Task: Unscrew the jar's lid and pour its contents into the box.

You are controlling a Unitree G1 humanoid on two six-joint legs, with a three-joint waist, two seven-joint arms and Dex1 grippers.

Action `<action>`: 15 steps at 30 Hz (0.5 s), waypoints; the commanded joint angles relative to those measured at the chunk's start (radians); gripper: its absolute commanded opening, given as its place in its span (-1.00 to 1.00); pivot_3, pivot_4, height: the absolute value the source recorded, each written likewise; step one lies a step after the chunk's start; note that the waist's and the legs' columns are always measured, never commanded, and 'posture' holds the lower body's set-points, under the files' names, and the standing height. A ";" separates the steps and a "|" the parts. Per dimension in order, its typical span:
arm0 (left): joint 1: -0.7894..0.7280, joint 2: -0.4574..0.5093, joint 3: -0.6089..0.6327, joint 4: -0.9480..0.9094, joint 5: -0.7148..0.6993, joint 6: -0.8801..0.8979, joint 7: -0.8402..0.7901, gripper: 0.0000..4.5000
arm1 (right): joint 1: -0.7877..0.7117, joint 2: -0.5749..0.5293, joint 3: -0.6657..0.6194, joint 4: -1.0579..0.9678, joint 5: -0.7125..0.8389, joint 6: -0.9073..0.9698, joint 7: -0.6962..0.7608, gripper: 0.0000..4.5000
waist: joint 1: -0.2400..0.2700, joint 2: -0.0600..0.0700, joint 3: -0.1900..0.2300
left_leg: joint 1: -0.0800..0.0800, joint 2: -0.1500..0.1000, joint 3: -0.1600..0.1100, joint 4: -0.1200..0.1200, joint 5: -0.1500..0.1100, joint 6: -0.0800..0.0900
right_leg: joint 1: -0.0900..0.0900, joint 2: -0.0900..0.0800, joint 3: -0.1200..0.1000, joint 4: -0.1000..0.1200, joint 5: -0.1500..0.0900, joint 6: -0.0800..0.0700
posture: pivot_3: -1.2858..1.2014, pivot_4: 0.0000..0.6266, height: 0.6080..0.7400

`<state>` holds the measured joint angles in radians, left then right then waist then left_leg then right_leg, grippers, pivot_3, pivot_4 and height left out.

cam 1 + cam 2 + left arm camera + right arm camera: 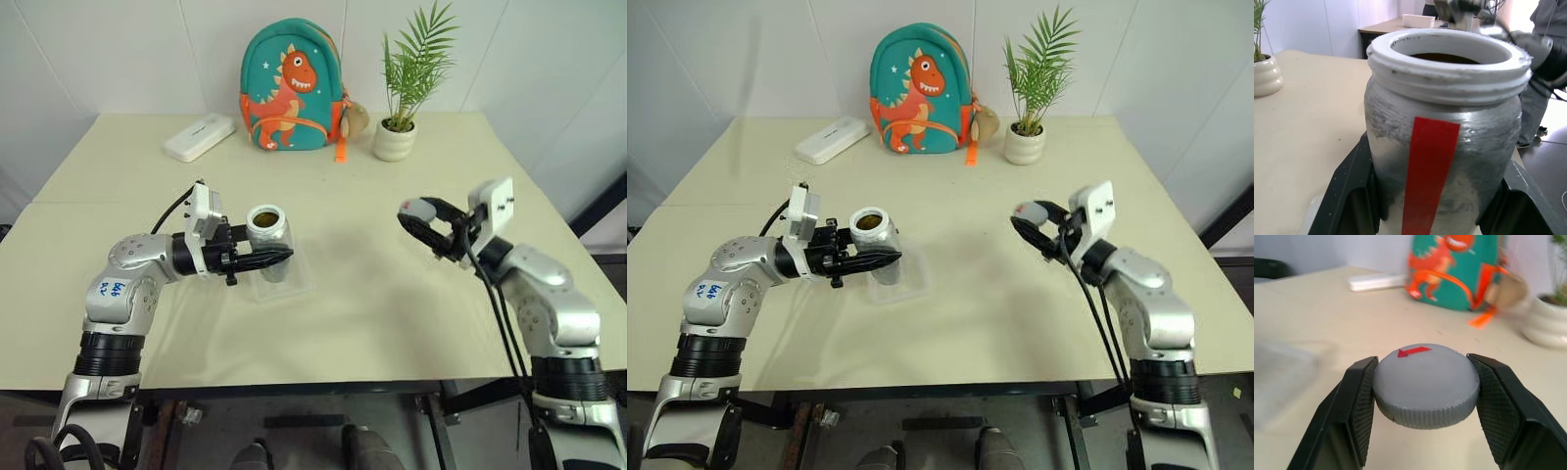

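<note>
Your left pincer (pixel 277 258) clamps the jar (pixel 267 229) upright over the box (pixel 294 284), mouth open, ready for tipping. Your right pincer (pixel 1422 396) grips the lid (pixel 1426 384) by its rim, well apart from the jar, keeping the pour path free.

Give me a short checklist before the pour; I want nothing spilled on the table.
1. Ribbed grey round lid off and clamped in right gripper: ok.
2. Silvery-grey jar with red stripe held by left gripper: ok.
3. Jar mouth open and upright: ok.
4. Shallow clear plastic box under the jar: ok.
5. Contents inside the jar: cannot tell how much.
6. Right arm clear of the box: ok.
</note>
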<state>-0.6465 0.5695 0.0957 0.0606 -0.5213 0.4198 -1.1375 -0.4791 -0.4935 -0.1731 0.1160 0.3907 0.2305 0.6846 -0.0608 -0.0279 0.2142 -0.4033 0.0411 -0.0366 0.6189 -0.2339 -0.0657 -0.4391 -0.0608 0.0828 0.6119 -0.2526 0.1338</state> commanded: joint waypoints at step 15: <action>-0.067 -0.017 0.014 0.040 -0.014 0.006 0.022 -0.14 | 0.041 0.024 -0.032 0.160 -0.009 -0.126 0.064 0.99 | 0.002 0.000 0.000 | 0.000 0.000 0.004 0.003 0.001 0.000 | 0.000 0.001 0.005 -0.001 0.001 0.002 | 0.03 -0.52 1.00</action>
<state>-0.6847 0.5486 0.0896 0.0986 -0.5212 0.4284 -1.1274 -0.4362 -0.4342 -0.1657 0.3498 0.3451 0.0980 0.7192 -0.0586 -0.0278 0.2143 -0.4032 0.0411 -0.0324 0.6221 -0.2333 -0.0657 -0.4390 -0.0603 0.0880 0.6114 -0.2514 0.1360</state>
